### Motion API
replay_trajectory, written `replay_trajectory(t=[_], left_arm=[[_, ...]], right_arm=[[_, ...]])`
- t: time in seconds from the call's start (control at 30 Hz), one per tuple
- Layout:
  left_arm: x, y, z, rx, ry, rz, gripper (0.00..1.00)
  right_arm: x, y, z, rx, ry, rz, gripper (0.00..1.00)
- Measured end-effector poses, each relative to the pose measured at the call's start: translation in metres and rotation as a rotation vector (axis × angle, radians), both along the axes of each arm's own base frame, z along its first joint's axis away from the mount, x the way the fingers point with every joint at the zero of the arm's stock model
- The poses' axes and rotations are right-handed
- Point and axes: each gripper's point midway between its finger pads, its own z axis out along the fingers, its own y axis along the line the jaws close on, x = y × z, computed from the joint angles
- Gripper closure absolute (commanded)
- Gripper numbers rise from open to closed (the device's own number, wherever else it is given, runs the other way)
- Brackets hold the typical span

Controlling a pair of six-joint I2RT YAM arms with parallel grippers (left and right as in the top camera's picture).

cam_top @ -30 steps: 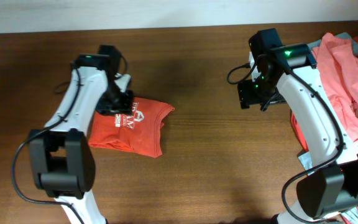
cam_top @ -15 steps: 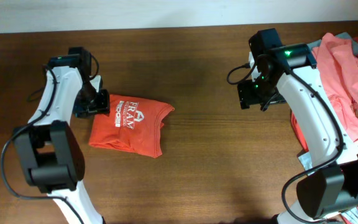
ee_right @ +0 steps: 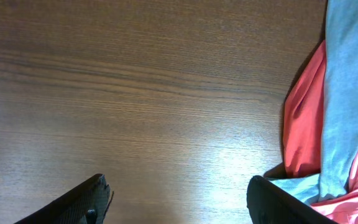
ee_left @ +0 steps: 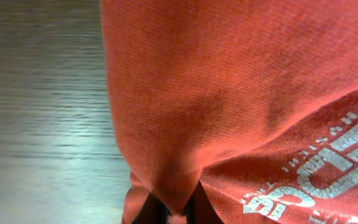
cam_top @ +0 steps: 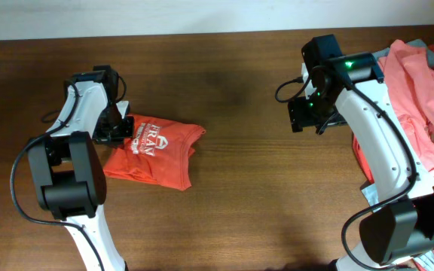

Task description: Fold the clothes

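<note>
An orange-red T-shirt with white lettering lies folded on the left half of the table. My left gripper sits at its upper-left edge, shut on a pinch of the orange-red cloth that fills the left wrist view, white print at lower right. My right gripper hovers open over bare wood near the table's right side. Its dark fingers stand wide apart with nothing between them. A pile of salmon-pink and teal-grey clothes lies at the right edge, seen also as pink and teal clothes.
The dark wooden table stretches between the folded shirt and the pile. A pale wall strip runs along the far edge. My right arm crosses in front of the pile.
My left gripper was open beside the shirt's left edge and has shut on its upper-left edge. The shirt has shifted slightly left and down. The right arm has not moved.
</note>
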Motion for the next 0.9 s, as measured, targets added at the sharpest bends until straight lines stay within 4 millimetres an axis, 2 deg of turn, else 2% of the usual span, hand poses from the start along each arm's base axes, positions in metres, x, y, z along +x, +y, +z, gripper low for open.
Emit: replay_trajectory(t=[0.17, 0.33, 0.5, 0.57, 0.6, 0.63, 0.67, 0.77, 0.9], left_arm=[[-0.008, 0.009, 0.002, 0.055, 0.03, 0.017, 0.95], [-0.019, -0.001, 0.004, 0.0, 0.076, 0.031, 0.95], [-0.049, -0.06, 0.019, -0.346, 0.207, 0.08, 0.94], [-0.055, -0.087, 0.03, -0.485, 0.238, 0.096, 0.87], [-0.055, -0.092, 0.032, -0.51, 0.242, 0.096, 0.63], [-0.059, -0.102, 0.036, -0.546, 0.26, 0.095, 0.54], [-0.06, -0.107, 0.038, -0.562, 0.269, 0.089, 0.51], [-0.063, -0.117, 0.039, -0.568, 0.279, 0.064, 0.5], [-0.07, -0.121, 0.035, -0.5, 0.303, -0.002, 0.51]], right_arm=[[0.0, 0.0, 0.0, 0.0, 0.0, -0.001, 0.24], [0.0, 0.0, 0.0, 0.0, 0.0, 0.001, 0.24], [0.0, -0.001, 0.0, -0.009, 0.0, 0.003, 0.24], [0.0, -0.003, 0.0, -0.013, 0.002, 0.001, 0.24], [0.0, -0.005, 0.0, -0.014, 0.002, -0.002, 0.24], [0.0, -0.008, 0.0, -0.014, 0.002, -0.012, 0.24], [0.0, -0.012, 0.0, -0.015, 0.003, -0.021, 0.24], [0.0, -0.022, 0.0, -0.013, 0.011, -0.047, 0.24], [-0.002, -0.024, -0.001, 0.012, 0.021, -0.039, 0.24]])
